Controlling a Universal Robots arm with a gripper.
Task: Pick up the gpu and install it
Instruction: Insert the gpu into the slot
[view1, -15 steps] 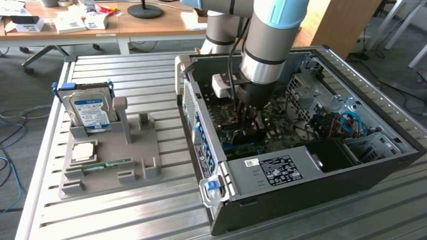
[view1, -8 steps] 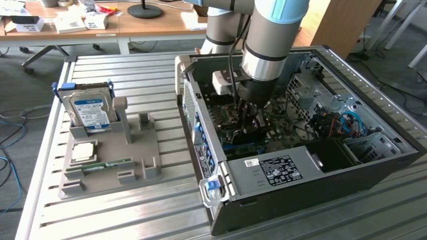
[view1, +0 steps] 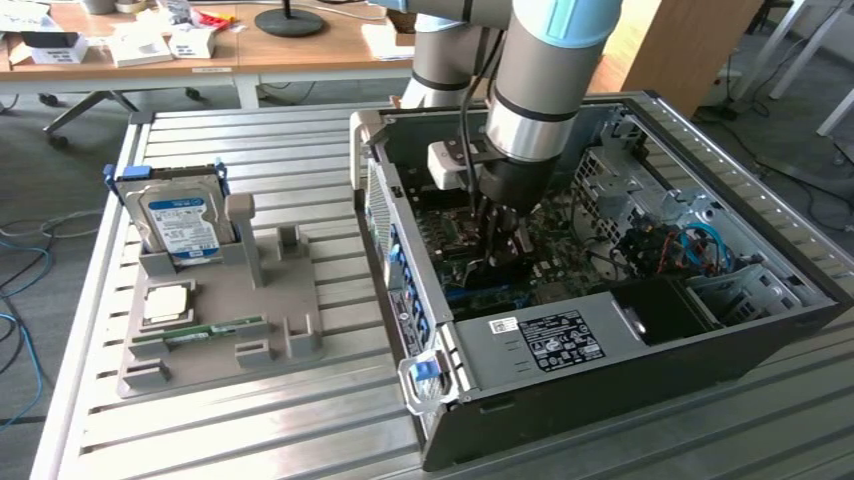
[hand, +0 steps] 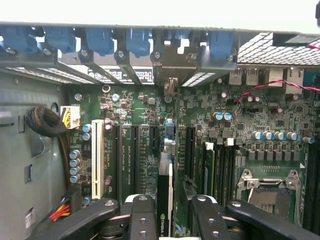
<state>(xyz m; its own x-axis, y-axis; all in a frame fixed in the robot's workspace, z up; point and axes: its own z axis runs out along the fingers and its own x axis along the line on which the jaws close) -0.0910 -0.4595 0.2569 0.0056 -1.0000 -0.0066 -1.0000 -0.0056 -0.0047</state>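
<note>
the end effector (hand: 167, 212) reaches down into the open computer case (view1: 747, 330), which lies on its side on the slatted desk (view1: 240, 430). in the wrist view its black fingers (hand: 142, 217) are closed partway on the gpu (hand: 164, 197), a thin dark card seen edge-on between them and standing upright over the motherboard (hand: 145, 125). the card's lower edge sits among the dark expansion slots (hand: 134, 155), near the white slot (hand: 97, 157); whether it is seated cannot be told. its far end points toward the rear bracket bay with blue clips (hand: 125, 42). in the exterior view, at that view's left, a grey fixture tray (view1: 227, 320) on the desk holds an upright hard drive (view1: 184, 225) and a flat memory stick (view1: 214, 330), well apart from the case.
</note>
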